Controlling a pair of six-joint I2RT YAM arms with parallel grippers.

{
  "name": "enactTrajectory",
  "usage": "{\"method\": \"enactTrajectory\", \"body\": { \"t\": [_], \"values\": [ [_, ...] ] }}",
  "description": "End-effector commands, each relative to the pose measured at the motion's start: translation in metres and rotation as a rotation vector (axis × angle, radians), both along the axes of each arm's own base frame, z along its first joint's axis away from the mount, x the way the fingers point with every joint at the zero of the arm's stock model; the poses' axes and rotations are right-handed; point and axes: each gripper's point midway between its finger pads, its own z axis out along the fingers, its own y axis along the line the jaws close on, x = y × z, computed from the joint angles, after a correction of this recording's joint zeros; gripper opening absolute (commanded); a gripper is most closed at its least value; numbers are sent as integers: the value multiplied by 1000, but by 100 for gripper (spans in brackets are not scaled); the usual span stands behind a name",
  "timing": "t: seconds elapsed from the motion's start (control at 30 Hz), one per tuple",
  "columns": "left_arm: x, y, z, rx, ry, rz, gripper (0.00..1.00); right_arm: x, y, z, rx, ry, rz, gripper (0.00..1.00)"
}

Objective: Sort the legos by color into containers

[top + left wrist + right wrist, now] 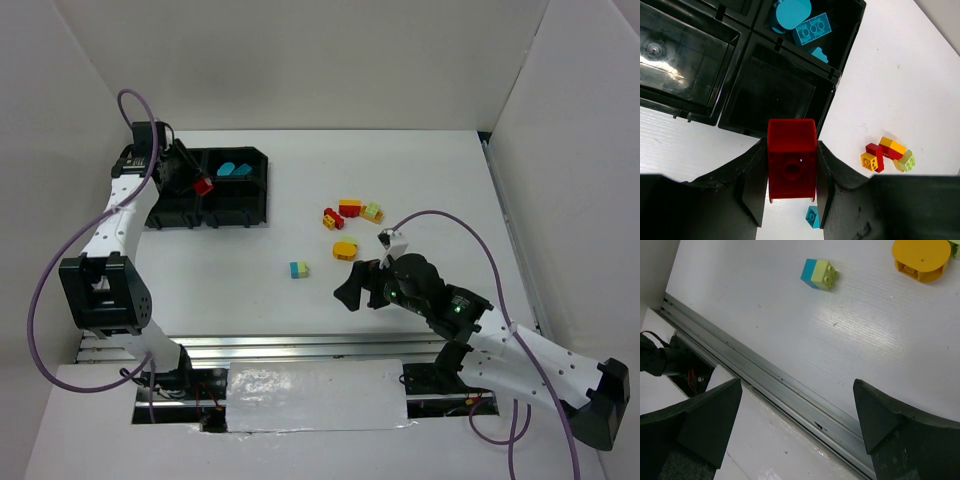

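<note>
My left gripper (201, 184) (790, 150) is shut on a red lego (205, 187) (791, 165) and holds it in the air over the black tray (268, 192) (833, 83). Teal legos (235, 169) (804, 22) lie in the tray's far right container; the other containers that show look bare. Loose on the table are a red, yellow and green cluster (350, 212) (887, 155), a round yellow lego (345, 249) (920, 257) and a teal-and-green lego (299, 269) (818, 274). My right gripper (350, 292) (797, 390) hangs open near the table's front edge, nothing between its fingers.
A metal rail (300, 345) (790, 390) runs along the near edge of the table, with a white cover (315, 395) in front of it. White walls close in the left, back and right sides. A purple cable (440, 218) arcs over the right arm.
</note>
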Motion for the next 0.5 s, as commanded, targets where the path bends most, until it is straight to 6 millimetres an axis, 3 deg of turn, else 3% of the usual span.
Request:
{"method": "enactTrajectory", "body": {
  "t": [0.0, 0.47],
  "values": [
    [14, -8, 19, -24, -70, -18, 0, 5, -3, 5, 6, -16, -29, 100],
    [14, -19, 16, -39, -66, -55, 0, 4, -8, 11, 13, -34, -40, 100]
  ]
}}
